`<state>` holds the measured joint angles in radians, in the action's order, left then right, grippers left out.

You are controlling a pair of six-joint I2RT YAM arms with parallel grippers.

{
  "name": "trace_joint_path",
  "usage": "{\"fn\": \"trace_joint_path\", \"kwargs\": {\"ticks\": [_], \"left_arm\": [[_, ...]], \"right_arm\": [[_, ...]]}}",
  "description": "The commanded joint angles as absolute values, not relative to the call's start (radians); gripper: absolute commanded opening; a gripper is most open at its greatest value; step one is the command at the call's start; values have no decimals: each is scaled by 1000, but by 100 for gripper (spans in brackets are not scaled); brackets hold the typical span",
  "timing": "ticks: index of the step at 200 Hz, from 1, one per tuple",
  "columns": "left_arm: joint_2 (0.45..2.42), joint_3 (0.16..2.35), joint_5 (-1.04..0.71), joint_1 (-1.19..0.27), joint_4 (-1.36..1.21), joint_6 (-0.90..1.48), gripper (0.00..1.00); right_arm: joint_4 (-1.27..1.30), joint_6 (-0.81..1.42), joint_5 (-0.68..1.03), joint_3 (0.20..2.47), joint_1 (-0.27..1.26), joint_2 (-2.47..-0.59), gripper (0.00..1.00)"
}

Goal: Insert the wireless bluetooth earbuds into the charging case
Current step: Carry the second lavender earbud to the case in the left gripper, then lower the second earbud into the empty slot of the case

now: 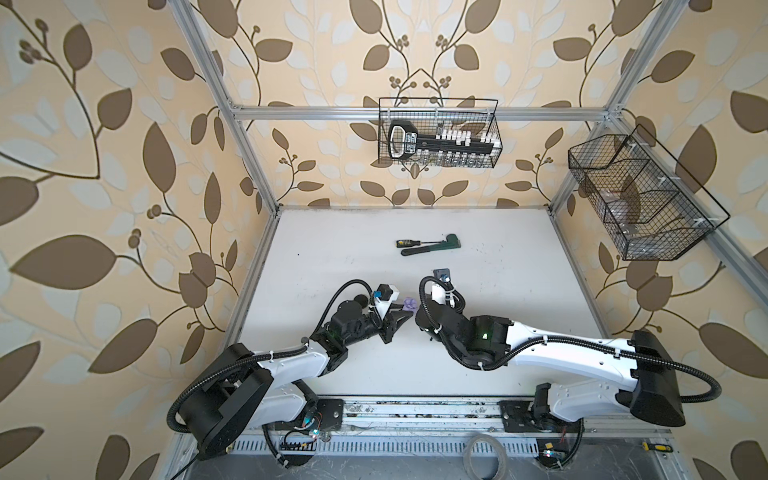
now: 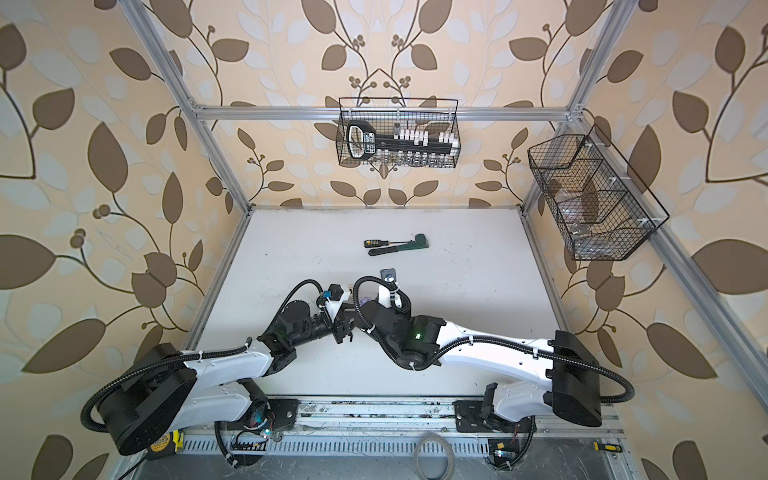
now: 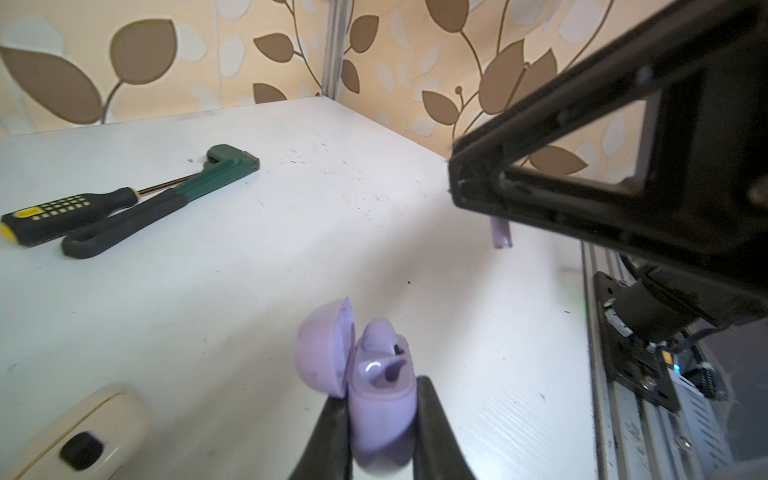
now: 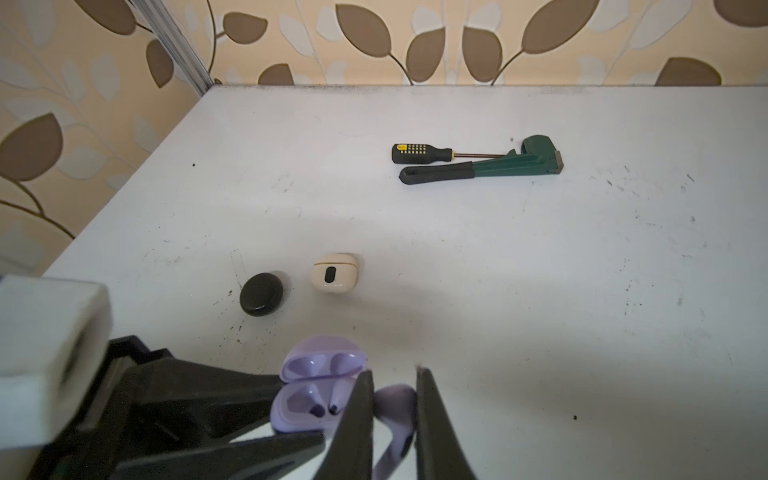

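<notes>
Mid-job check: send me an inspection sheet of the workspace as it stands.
Surface: white table, scuffed, dark specks.
Job's things: lavender case open; lavender earbud held close by it, not yet seated; cream case and black case closed on the table.
Clutter: screwdriver and green wrench lying together toward the far side.
Grippers: left gripper shut on the lavender case; right gripper shut on the lavender earbud.
Cables: black conduit loops along both arms; nothing snagged seen.
Surroundings: back basket with tools, side basket, both on the frame; leaf wallpaper.
</notes>
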<state>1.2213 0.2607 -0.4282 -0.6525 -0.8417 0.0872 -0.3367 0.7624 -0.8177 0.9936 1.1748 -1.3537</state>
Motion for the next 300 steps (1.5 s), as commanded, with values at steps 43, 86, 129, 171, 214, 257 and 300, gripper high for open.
{"fn": "trace_joint_path", "kwargs": {"ticks": [43,86,129,171,214,257,300], "left_arm": [[1238,291,-576,-646,-956,106,0],[1229,287,-573,-646,-964,112,0],[1212,281,-556,-646,-954,110,0],[1189,276,-541,-646,-948,110,0],[1172,268,-532,-646,-945,109,0],[1166,264,-522,-646,-947,106,0],[1163,260,-522,-647,-952,103,0]], "right_arm": [[-270,758,-877,1049,1192,-1417,15],[-262,778,-871,1048,1202,-1460,14],[-251,793,-876,1039,1226,-1473,14],[-256,807,-876,1034,1232,-1489,14],[-260,810,-877,1033,1232,-1503,14],[-260,818,-868,1027,1235,-1503,14],[-235,822,-826,1008,1244,-1494,16]]}}
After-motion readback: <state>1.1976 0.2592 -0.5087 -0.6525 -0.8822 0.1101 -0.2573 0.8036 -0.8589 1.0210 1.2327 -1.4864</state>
